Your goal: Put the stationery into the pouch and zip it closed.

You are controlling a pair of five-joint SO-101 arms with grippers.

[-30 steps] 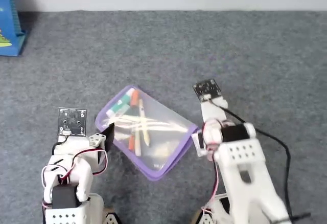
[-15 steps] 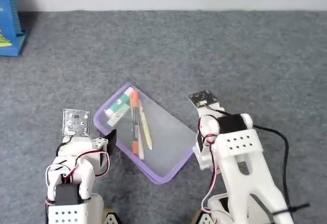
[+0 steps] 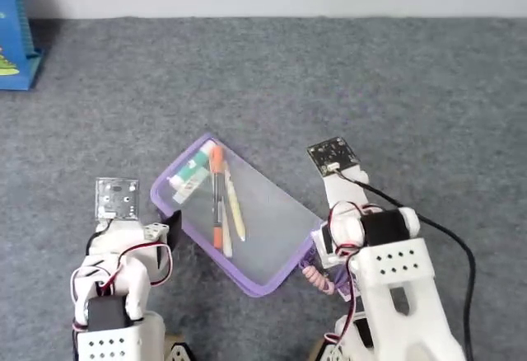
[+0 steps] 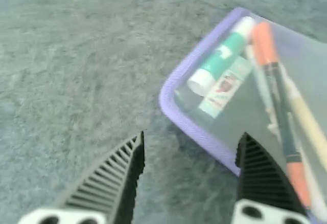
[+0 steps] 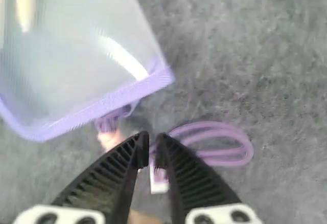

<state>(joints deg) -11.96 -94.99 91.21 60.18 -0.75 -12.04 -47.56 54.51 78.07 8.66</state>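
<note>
Two claws: right claw clenched empty above the zip pull, left claw released by the pouch; I'd clamp it first

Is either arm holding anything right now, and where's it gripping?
The right gripper is closed above the pouch's zipper pull tab, with nothing between its fingers; the left gripper is open, holding nothing.

Nothing legible. Print on the glue stick and the small packet beside it in the pouch too blurred to read; same for the blue box.
</note>
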